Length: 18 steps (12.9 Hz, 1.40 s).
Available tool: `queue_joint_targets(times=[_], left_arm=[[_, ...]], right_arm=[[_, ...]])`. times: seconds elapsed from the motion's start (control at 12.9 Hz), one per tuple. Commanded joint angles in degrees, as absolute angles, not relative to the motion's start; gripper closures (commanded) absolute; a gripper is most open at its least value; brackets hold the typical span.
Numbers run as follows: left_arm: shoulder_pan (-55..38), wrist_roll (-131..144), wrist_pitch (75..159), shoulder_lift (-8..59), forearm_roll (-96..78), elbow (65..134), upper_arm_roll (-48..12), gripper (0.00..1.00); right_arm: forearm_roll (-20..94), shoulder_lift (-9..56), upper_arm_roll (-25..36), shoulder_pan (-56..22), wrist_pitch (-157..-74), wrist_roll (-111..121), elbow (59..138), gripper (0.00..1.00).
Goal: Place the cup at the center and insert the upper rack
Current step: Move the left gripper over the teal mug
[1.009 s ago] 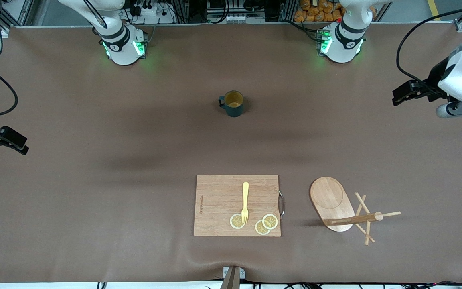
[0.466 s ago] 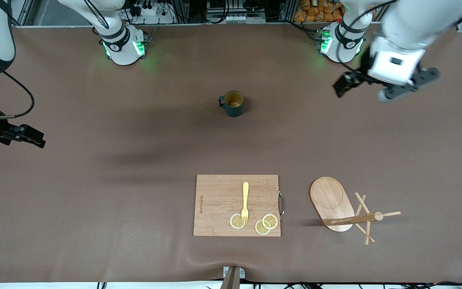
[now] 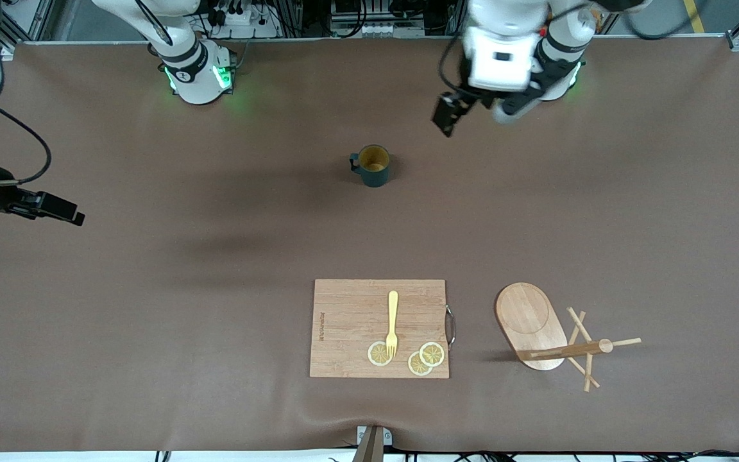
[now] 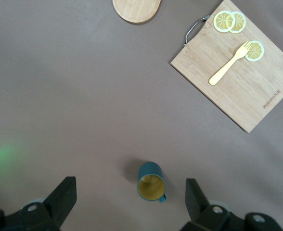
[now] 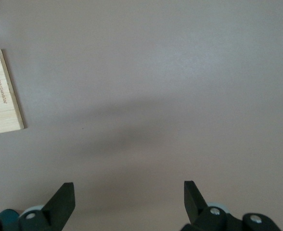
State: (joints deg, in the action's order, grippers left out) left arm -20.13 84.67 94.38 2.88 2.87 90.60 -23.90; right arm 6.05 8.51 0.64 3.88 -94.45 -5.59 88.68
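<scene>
The right gripper (image 3: 61, 212) hangs over bare counter (image 3: 151, 321) at the right arm's end, its fingers (image 5: 59, 202) spread wide and holding nothing. The cup (image 3: 373, 165) stands upright mid-counter, farther from the front camera than the cutting board (image 3: 350, 327) with its fork (image 3: 392, 323) and lemon slices (image 3: 425, 359). The left gripper (image 3: 450, 115) hovers beside the cup toward the left arm's base, fingers (image 4: 62, 197) apart and empty, while the upper rack (image 3: 552, 337) stands upright beside the board, toward the left arm's end.

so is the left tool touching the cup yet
Apart. In the left wrist view the cup stands on the table well below the open left tool, bare cloth showing all around it.
</scene>
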Motion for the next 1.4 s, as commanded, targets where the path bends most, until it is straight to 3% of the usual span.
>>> queue_joint_targets(times=[0.0, 0.39, 0.78, 1.32], left_arm=[[-29.32, 96.89, 95.01, 7.19, 9.3, 89.65, -23.47, 0.0], [-46.29, 119.84, 94.31, 21.42, 21.16, 82.73, -21.98, 0.0], [-58.69, 129.89, 92.03, 34.08, 26.8, 74.37, -14.87, 0.0], [-67.94, 135.0, 91.41, 49.56, 30.5, 66.81, -8.26, 0.0]], right_arm=[[7.65, 7.56, 2.11, 2.55, -94.48, -5.54, 89.03, 0.0], [-0.53, 7.73, 2.02, 1.93, -94.66, -4.58, 88.59, 0.0], [-0.09, 8.09, 2.02, 2.2, -94.66, -4.04, 88.59, 0.0], [1.67, 8.35, 2.02, 2.37, -92.46, -5.53, 88.51, 0.0]])
